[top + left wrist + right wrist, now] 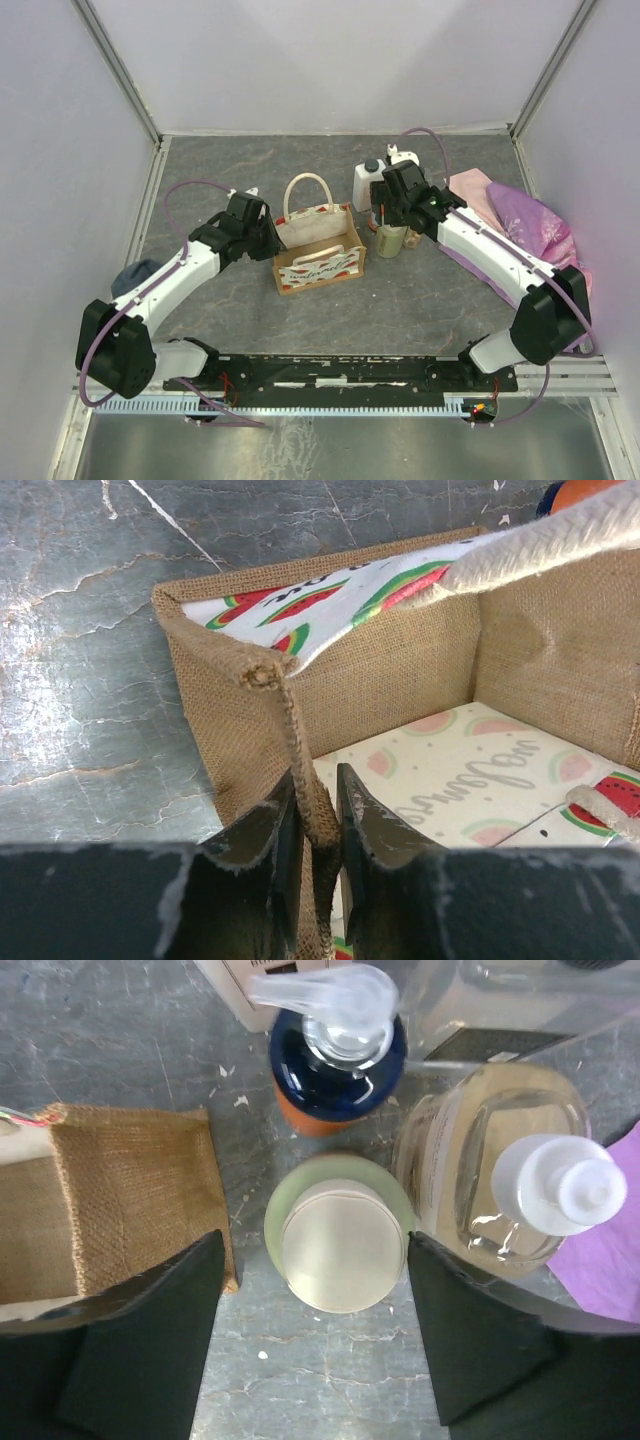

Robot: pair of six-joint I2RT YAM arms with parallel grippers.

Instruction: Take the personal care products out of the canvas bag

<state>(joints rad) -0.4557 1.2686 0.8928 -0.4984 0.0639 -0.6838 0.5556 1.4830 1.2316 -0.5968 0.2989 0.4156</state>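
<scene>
Grey table (200, 180) – tan canvas bag (320, 265) w/ watermelon print.

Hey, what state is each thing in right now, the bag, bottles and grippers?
canvas bag: upright, open, no products on the floor that shows.
left gripper: shut on the bag's side wall.
cream-lidded jar: upright, lid on, outside bag.
right gripper: open, straddling that jar.
pump bottle: upright, outside bag.
tan bottle: upright, white cap on.

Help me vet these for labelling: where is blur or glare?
Top external: even light, soft shadows, sharp. Left wrist: canvas bag weave crisp, the near jaws softer. Right wrist: glare on the pump bottle and clear bottle; dark jaws blurred.
</scene>
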